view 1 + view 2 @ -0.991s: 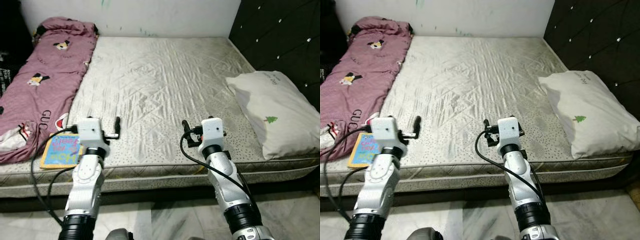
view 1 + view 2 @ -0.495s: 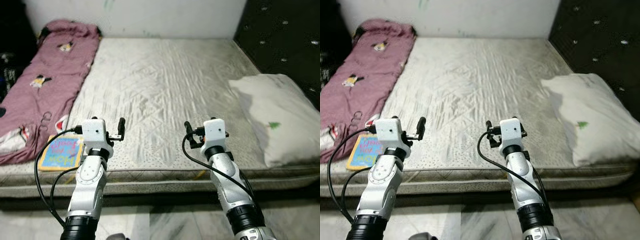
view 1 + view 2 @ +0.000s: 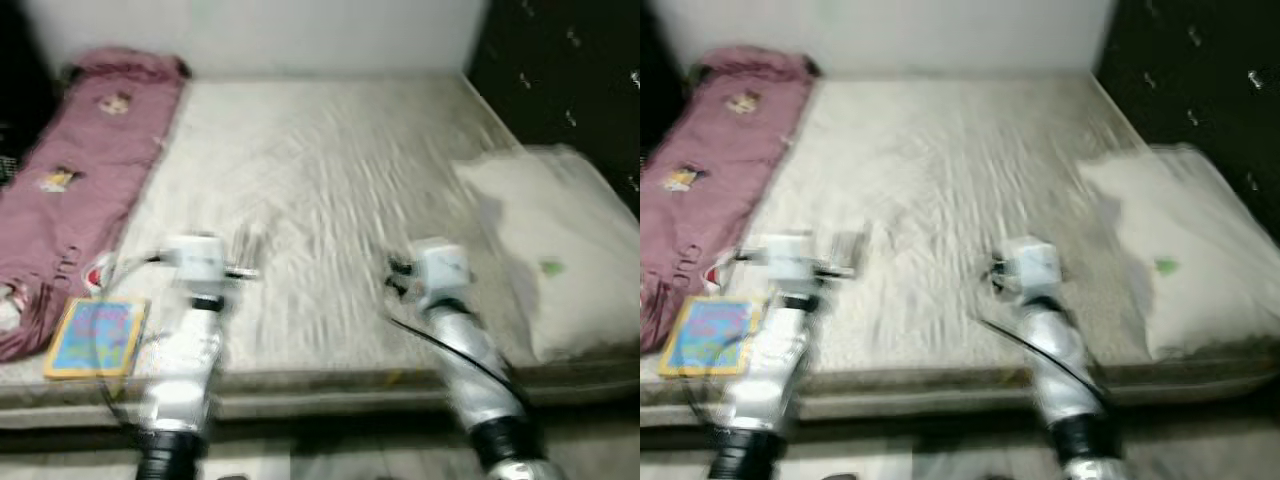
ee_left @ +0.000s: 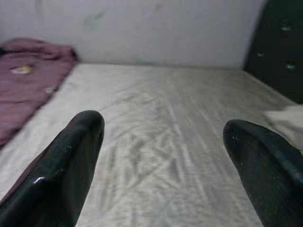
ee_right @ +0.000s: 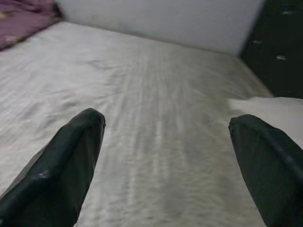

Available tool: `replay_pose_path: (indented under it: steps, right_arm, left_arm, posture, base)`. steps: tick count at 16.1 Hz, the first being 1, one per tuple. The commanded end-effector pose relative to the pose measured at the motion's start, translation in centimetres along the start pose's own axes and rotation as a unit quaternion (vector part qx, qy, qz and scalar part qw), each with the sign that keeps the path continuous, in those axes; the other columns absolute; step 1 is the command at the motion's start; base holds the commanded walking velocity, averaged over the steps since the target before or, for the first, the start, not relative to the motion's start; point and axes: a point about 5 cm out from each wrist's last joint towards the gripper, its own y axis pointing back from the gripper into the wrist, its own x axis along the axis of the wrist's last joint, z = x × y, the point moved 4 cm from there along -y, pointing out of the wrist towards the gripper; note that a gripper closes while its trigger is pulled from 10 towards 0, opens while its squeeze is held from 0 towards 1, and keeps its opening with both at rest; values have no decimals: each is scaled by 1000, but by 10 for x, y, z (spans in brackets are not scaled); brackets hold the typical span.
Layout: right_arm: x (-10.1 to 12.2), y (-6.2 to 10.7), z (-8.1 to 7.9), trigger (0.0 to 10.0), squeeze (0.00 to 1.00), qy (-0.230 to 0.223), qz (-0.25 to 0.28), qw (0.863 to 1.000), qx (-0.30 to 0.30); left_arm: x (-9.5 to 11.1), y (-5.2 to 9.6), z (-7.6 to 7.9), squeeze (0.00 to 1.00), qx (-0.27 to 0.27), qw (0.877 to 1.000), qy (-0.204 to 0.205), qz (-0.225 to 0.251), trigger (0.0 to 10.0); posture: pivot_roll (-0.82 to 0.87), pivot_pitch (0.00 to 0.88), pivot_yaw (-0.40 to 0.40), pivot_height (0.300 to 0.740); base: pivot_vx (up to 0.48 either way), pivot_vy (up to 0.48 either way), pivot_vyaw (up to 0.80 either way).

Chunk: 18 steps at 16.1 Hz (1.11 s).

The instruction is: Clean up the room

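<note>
**Both grippers held apart above the mattress edge**

Though the head views are blurred, a bare grey mattress [image 3: 330,190] is seen ahead, set against a pale wall [image 3: 330,35] with a dark tufted headboard [image 3: 560,70] on the right; both silver arms are raised over its near edge. The left gripper [image 4: 163,156] is held spread, its 2 black fingers [image 4: 66,165] well apart with nothing between them; the right gripper [image 5: 165,156] is likewise spread wide and grasps nothing. A maroon blanket [image 3: 70,170] with cartoon prints is laid along the left side of the mattress, reaching back to the wall; a colourful book [image 3: 95,335] is lying flat at the near left corner, just beside the blanket's near end and left of the left arm. A white pillow [image 3: 560,250] with a small green mark is resting on the right side, beside the headboard, well apart from the right gripper.
</note>
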Motion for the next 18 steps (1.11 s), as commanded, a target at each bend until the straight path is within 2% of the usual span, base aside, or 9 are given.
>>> replay_pose_path:
  steps: [1,6,13,15,18]
  right_arm:
    - [15,-5,-18,10000,0,-10,22,999,22]
    - [16,-7,-18,10000,0,-5,26,999,24]
    - [17,-9,-18,10000,0,0,27,999,26]
    - [19,-9,-20,10000,0,7,33,999,30]
    - [17,-9,-19,10000,0,-3,28,999,25]
  left_arm:
    - [2,2,-20,0,27,1000,-11,0,10000]
    - [0,1,-28,0,63,998,-9,-2,10000]
    - [-1,-2,-27,0,60,998,-14,-6,10000]
    - [-2,-3,-27,0,59,998,-15,-7,10000]
    - [-2,-2,-26,0,54,998,-11,-8,10000]
  posture:
    - [41,0,-7,740]
    - [44,0,-10,740]
    - [41,0,-13,740]
    - [42,0,-13,740]
    - [45,0,-11,740]
  base:
    - [0,0,0]
    - [0,0,0]
    - [0,0,0]
    - [0,0,800]
    - [0,107,0]
